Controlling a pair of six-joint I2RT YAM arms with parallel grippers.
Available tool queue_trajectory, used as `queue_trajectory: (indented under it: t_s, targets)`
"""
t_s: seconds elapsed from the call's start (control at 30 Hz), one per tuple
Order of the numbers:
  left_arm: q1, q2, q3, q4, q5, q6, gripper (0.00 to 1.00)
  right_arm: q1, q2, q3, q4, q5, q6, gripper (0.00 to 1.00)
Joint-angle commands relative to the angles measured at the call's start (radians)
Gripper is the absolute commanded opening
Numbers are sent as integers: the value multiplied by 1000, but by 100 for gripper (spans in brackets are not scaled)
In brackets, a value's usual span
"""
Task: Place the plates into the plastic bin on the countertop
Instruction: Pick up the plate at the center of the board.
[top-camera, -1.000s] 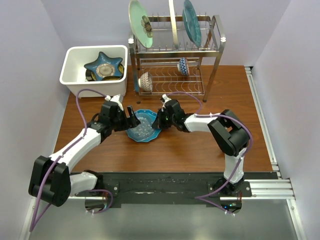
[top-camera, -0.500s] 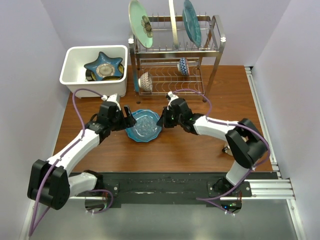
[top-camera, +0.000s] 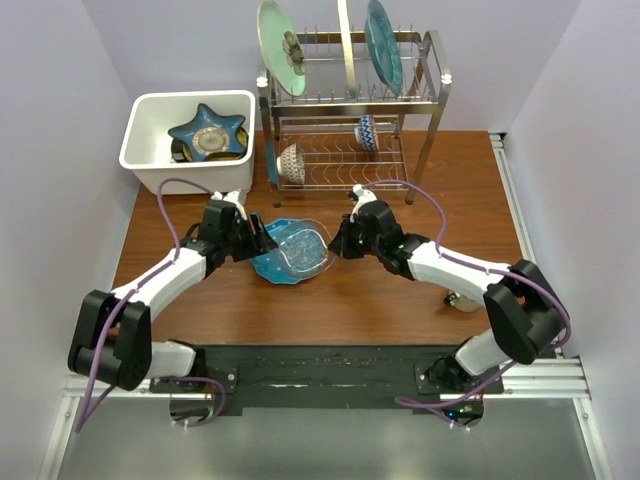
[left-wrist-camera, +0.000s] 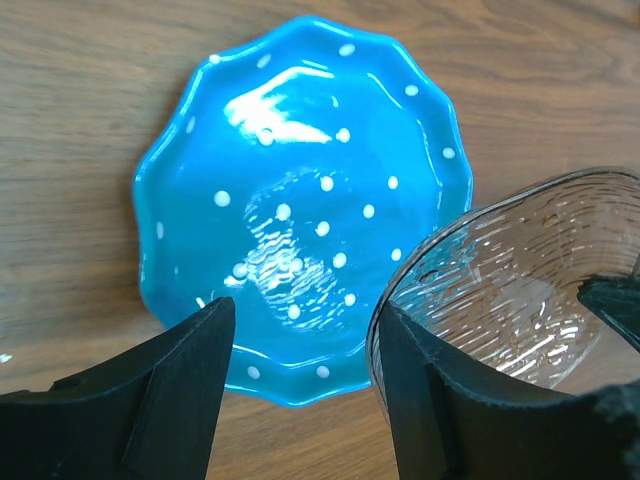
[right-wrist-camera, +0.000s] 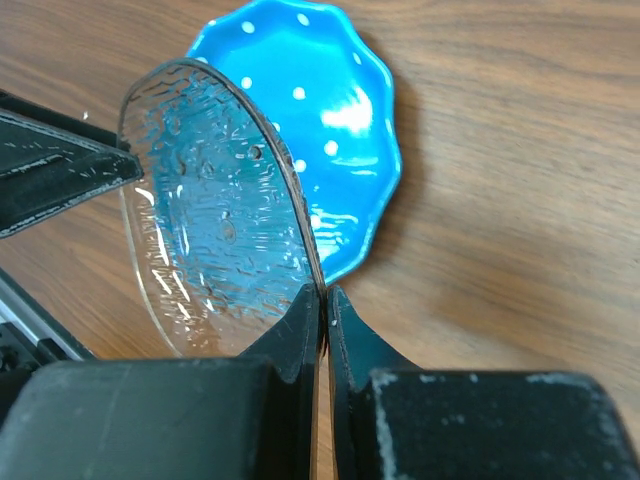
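A blue scalloped plate with white dots (top-camera: 272, 262) lies flat on the wooden table; it also shows in the left wrist view (left-wrist-camera: 300, 190) and the right wrist view (right-wrist-camera: 320, 100). My right gripper (top-camera: 335, 243) (right-wrist-camera: 323, 305) is shut on the rim of a clear textured glass plate (top-camera: 308, 246) (right-wrist-camera: 215, 230) (left-wrist-camera: 510, 290), held tilted over the blue plate's right side. My left gripper (top-camera: 262, 238) (left-wrist-camera: 305, 380) is open at the blue plate's left edge, holding nothing. The white plastic bin (top-camera: 140, 130) at the back left holds a dark blue star-shaped plate (top-camera: 208, 130) on a darker plate.
A two-tier steel wire rack (top-camera: 420, 110) stands at the back centre. Its top tier holds a pale green flower plate (top-camera: 280, 45), an edge-on plate (top-camera: 347, 45) and a teal plate (top-camera: 383, 45). Two small patterned bowls (top-camera: 292, 162) sit on the lower tier.
My right arm has drawn back to the right and tilted the clear plate up off the blue plate. My left gripper has stayed at the blue plate's left edge.
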Motion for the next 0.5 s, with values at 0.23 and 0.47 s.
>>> queue_trajectory:
  t_s: [0.23, 0.47]
  targets:
    - [76, -116, -10, 91, -23, 60, 68, -117, -3, -62, -82, 43, -57, 0]
    - [77, -175, -30, 93, -44, 72, 72, -125, 45, -58, -80, 34, -55, 0]
